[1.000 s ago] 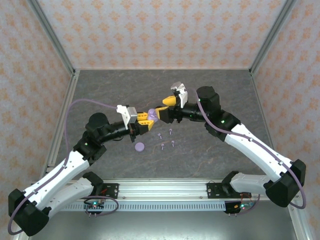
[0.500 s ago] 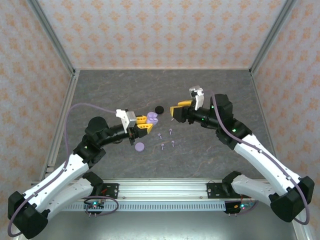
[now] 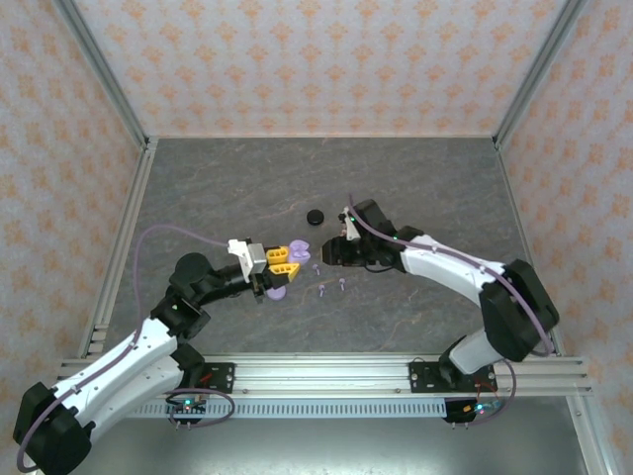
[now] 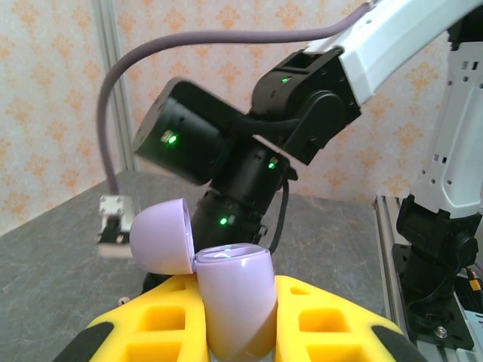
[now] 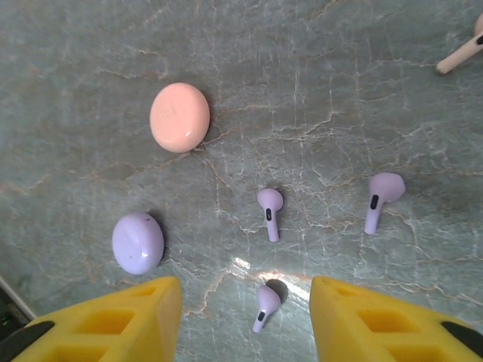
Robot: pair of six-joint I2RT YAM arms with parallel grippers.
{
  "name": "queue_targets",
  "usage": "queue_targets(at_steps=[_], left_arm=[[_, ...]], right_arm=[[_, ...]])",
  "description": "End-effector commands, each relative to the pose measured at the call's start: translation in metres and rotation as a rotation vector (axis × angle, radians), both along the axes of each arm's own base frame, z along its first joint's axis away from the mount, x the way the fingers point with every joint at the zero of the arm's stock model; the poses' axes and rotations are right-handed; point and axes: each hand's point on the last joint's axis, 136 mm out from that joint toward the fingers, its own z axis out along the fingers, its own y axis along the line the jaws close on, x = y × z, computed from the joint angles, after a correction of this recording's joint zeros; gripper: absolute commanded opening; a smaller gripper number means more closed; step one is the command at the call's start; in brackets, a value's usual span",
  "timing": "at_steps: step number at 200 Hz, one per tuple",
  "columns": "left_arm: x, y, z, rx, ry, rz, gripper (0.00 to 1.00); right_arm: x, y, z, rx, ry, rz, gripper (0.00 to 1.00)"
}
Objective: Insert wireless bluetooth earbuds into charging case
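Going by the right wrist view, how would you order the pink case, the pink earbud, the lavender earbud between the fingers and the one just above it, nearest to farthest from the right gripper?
From the right gripper:
1. Lower lavender earbud, between the fingers.
2. Upper lavender earbud, centre.
3. Pink case, upper left.
4. Pink earbud, top right corner.

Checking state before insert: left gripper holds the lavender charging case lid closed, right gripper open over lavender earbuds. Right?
Lid is open, not closed: left wrist view shows the lavender charging case hinged open in the left gripper. The right gripper is open over the lavender earbuds.
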Motion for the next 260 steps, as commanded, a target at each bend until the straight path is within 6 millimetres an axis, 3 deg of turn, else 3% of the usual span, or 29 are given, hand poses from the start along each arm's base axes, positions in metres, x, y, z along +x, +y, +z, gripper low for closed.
queue_targets(at_steps=[1, 99, 131, 260], left_arm=[[-0.007, 0.007, 0.020, -0.074, -0.107, 0.020, 0.00], [-0.017, 0.032, 0.010, -0.183, -0.116, 0.111, 0.00], [-0.017, 0.030, 0.012, -0.174, -0.112, 0.103, 0.00], [-0.013, 0.026, 0.012, -0.147, -0.097, 0.097, 0.00]], right_arm=[[0.006, 0.001, 0.000, -0.093, 0.000, -0.030, 0.47], [-0.034, 0.011, -0.042, -0.311, 0.147, -0.032, 0.41], [-0.035, 0.022, -0.053, -0.351, 0.161, -0.018, 0.40], [-0.042, 0.021, -0.085, -0.447, 0.211, -0.007, 0.31]])
